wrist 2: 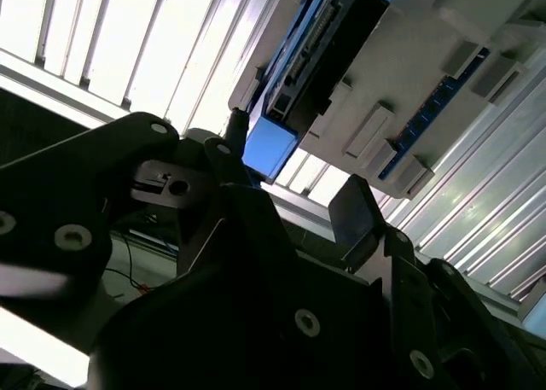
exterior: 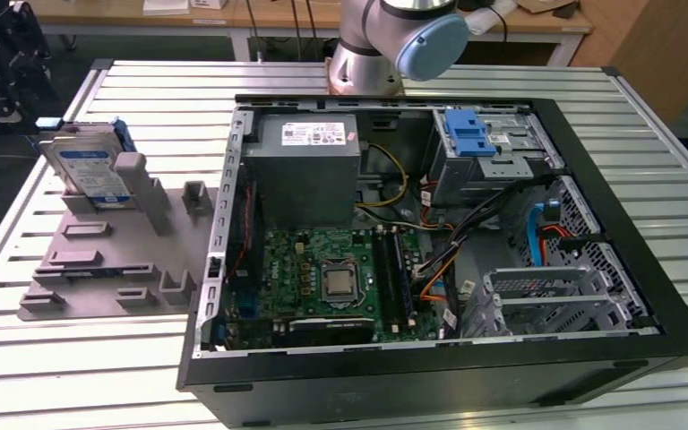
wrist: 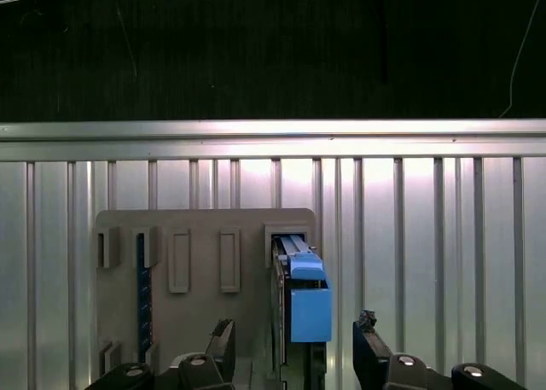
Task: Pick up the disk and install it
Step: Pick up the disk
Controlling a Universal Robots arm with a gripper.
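Disk [exterior: 87, 170]: upright in the grey holder [exterior: 93, 269] on the surface [exterior: 81, 376], at the exterior view's left of the case [exterior: 440, 385].
End effector [wrist: 294, 337]: fingers apart, near the disk, not touching it.

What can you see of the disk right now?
The disk is a flat silver-metal drive with a white-and-blue label, clipped in a blue plastic frame. It stands on edge, roughly upright, in a slot at one end of the grey holder, on the exterior view's left of the open case. In the first wrist view its end faces the camera, lined up between the fingertips of the open gripper. Nothing but the holder seems to touch it.
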